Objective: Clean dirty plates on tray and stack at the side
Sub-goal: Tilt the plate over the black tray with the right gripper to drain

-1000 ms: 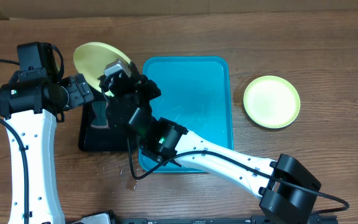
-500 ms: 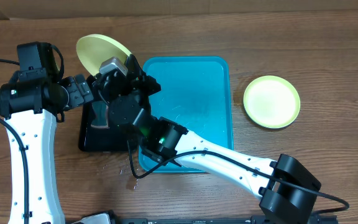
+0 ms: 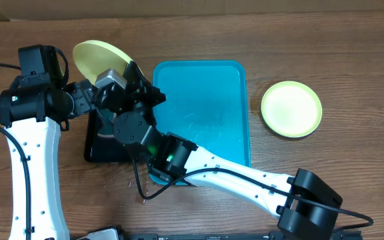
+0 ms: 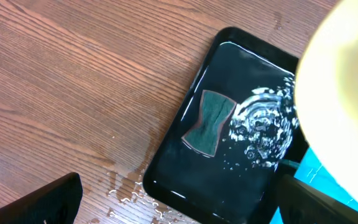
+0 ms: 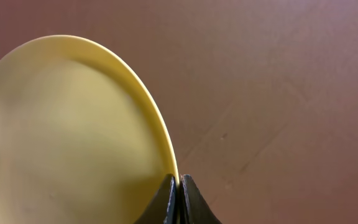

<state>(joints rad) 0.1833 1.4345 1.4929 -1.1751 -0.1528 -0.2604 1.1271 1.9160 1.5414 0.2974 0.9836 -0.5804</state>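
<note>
Two plates show, both pale yellow-green. The held plate [image 3: 99, 59] sits in the upper left of the overhead frame, tilted up on edge. The second plate [image 3: 291, 109] lies flat at the right of that frame. There is one turquoise tray [image 3: 205, 100] at centre, close beside the second plate. One black tray [image 4: 229, 180] lies just left of it, with one green sponge [image 4: 209, 121] inside. Two arms reach in, each with one claw.

Everything rests on a brown wooden table [image 3: 325, 53] with long grain. A paler strip runs along the top edge of the overhead frame. The black tray holds rippled water [image 4: 263, 124], and drops are spilled on the wood by its lower left corner.

The right claw [image 5: 178, 186] is shut tight on the rim of the held plate. In its wrist view the two fingers meet at bottom centre, and the plate sweeps up and left from them. Overhead, this grip point is at the plate's lower right edge, above the top end of the black tray and just left of the turquoise tray's upper left corner.

The left claw [image 4: 179, 193] is spread fully wide and grips nothing. It hangs over the black tray, with the sponge above the gap between its fingers in the wrist frame. The held plate fills the upper right corner of that frame as a blur.
</note>
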